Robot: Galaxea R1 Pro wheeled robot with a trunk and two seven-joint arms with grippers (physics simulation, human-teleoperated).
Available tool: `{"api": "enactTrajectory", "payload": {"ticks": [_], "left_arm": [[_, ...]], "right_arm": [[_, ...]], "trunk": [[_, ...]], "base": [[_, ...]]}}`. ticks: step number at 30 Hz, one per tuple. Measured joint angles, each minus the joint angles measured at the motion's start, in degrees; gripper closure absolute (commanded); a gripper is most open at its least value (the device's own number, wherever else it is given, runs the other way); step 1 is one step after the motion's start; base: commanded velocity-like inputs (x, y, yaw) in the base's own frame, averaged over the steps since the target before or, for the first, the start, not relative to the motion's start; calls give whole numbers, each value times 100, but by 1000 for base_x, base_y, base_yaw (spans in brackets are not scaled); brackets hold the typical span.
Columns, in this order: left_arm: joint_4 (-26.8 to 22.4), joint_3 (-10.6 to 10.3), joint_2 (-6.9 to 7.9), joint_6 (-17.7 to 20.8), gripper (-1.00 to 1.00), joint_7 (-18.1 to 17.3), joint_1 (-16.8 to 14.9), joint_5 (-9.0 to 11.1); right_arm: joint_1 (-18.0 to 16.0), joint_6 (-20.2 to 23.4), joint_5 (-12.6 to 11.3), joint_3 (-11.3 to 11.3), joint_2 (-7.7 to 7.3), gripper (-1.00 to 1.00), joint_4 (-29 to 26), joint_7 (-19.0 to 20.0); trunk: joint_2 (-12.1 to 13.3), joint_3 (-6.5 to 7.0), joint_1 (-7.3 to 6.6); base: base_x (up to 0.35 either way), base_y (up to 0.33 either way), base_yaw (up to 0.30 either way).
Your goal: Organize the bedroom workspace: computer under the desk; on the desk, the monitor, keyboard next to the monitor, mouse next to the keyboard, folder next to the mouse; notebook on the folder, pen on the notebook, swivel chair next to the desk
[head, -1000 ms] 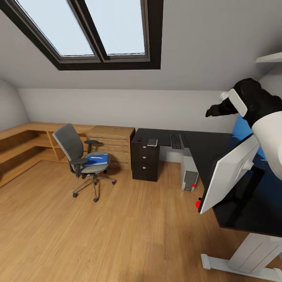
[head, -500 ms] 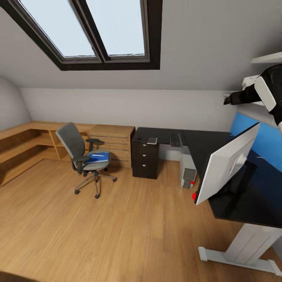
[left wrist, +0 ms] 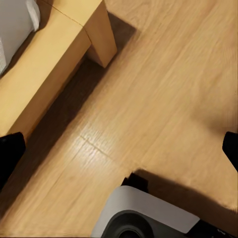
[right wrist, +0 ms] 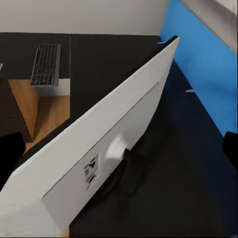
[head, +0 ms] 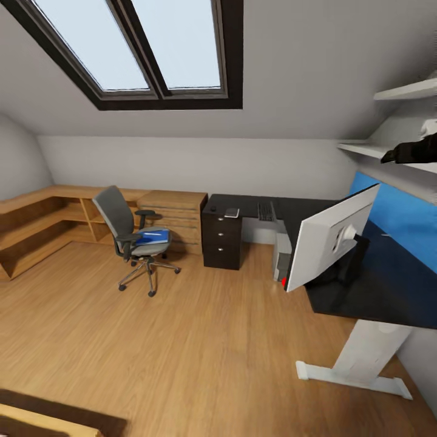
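Open floor [head: 200,340] lies before the desk [head: 315,212]; the monitor [head: 328,243] blocks its near end.

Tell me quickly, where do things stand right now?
Both sets of fingers apart, holding nothing. Folder on the swivel chair, away from the desk. Monitor and keyboard on the desk. Nothing on the floor between.

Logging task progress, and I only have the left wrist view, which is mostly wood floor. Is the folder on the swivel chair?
Observer: Yes. In the head view the blue folder lies on the seat of the swivel chair.
Operator: Where is the keyboard?
Observer: The keyboard lies on the far part of the desk, apart from the monitor.
Operator: And the computer?
Observer: The computer stands on the floor under the desk.
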Motion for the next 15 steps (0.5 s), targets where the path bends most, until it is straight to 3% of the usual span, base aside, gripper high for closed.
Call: {"api": "enactTrajectory", "payload": {"ticks": [6, 12, 15], "left_arm": [[0, -9, -5, -6, -100, -1, 0, -10], [0, -6, -4, -7, -100, 0, -1, -13], [0, -14, -15, -7, -100, -2, -4, -18]], "right_arm": [[40, -146, -64, 2, -405, -100, 13, 0], [125, -186, -302, 2, -524, -100, 4, -6], [225, -245, -514, 10, -655, -100, -12, -6]], "trunk": [[0, 0, -1], [0, 0, -3], [0, 0, -3]], "base": [[-293, -143, 0], [-97, -57, 0], [-21, -12, 0]]}}
